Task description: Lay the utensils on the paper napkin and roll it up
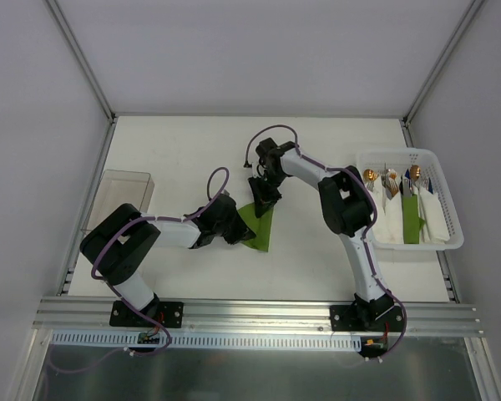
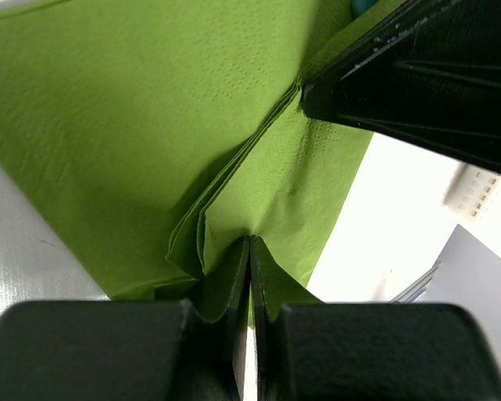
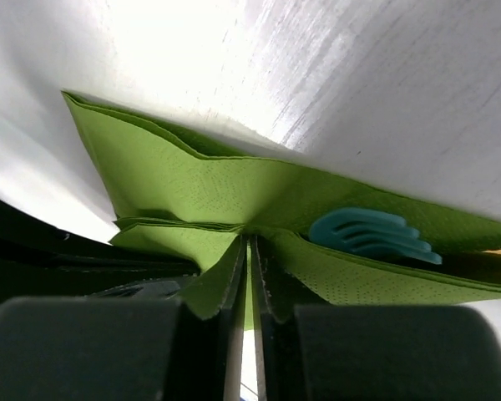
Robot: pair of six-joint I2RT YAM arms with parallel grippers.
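The paper napkin (image 1: 261, 227) lay at the middle of the bench (image 1: 317, 271), partly folded, one corner lifted off the surface between the two arms. The left gripper (image 2: 250, 248) was closed, pinching a layered fold at the napkin's edge. The right gripper (image 3: 249, 248) was likewise closed on a napkin fold from the opposite side. In the right wrist view a teal tined utensil end (image 3: 371, 235) showed between the napkin's layers, just beside the pinched fold. Further utensils (image 1: 390, 180) stood in a white basket (image 1: 451, 243) at the bench's right side, with white and green napkins. A clear container (image 1: 123, 197) sat at the left edge.
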